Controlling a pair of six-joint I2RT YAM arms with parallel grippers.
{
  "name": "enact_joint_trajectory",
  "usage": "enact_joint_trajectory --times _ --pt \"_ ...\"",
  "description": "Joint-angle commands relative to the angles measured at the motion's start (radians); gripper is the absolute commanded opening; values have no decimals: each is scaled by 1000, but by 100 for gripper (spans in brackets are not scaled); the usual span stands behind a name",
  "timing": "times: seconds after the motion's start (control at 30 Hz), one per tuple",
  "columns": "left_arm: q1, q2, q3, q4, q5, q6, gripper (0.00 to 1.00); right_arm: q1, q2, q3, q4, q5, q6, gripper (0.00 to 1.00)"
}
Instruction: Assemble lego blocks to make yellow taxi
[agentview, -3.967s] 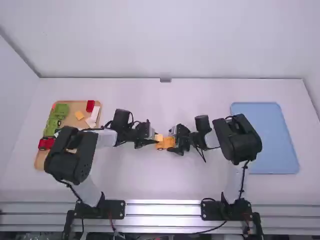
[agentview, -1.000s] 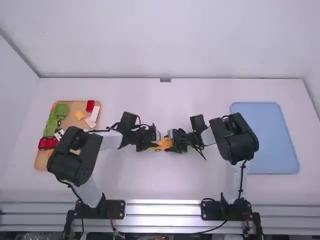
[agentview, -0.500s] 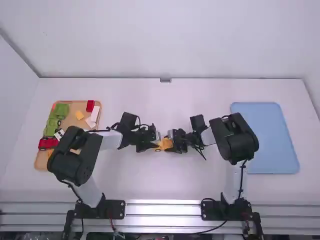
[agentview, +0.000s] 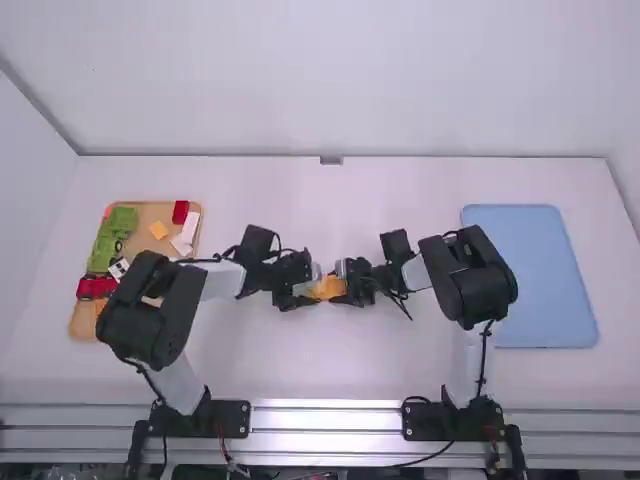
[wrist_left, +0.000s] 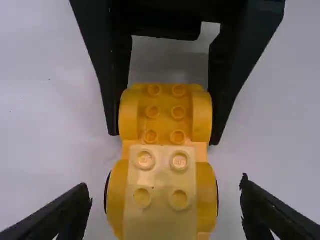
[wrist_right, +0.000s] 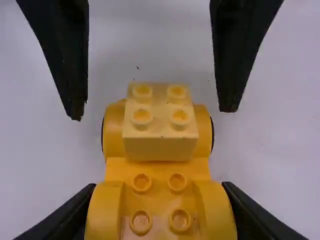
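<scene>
And here in the middle of the smooth white table (agentview: 300, 370) is the glossy orange-yellow plastic car base (wrist_right: 155, 171), all rounded humps and round studs, lying lengthwise between the two arms. The right gripper (agentview: 346, 289) has it at the right end, black fingers narrowed onto the curved sides, one pressing each hump, with studs in paired rows between them.

Over at the left end sits the pale yellow, square-cornered plastic block (wrist_right: 160, 146), four round studs on top, seated across the base between two rounded orange-yellow flanks, dark wheel edges peeping out beside them. The left gripper (agentview: 307, 288) is right there, jaws wide, a tapered black finger out to each side of the block, air between finger and plastic on both sides!

Far left, the flat tan tray (agentview: 152, 213) with rounded corners carries chunky green plastic pieces (agentview: 108, 245), a bright red block (agentview: 180, 212) toward its far edge, a smooth white oblong piece (agentview: 190, 228), a small orange-yellow block (agentview: 159, 230) and, nearer, a red piece (agentview: 95, 288). Across on the right lies the pale blue tray (agentview: 530, 270), flat-bottomed, soft-cornered, with a thin raised rim
</scene>
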Motion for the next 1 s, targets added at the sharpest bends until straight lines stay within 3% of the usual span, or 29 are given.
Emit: enact_joint_trajectory --times 0.0,0.2,0.23,0.3,0.33,0.37,0.97 --pt "2 -30 21 -28 42 7 79 3 15 2 -8 47 2 51" --pt "8 -157 51 -97 38 8 77 3 15 2 -8 47 2 51" --pt "8 -165 51 -97 37 7 70 3 15 2 -8 47 3 51" --pt "1 -164 45 -96 37 8 14 3 15 2 -8 47 3 51" --pt "1 -164 43 -96 35 8 5 3 15 2 -8 47 3 51" --pt "3 -157 34 -97 23 6 2 3 15 2 -8 47 2 51" --pt "-9 72 18 -140 -60 2 2 3 15 2 -7 47 2 51"
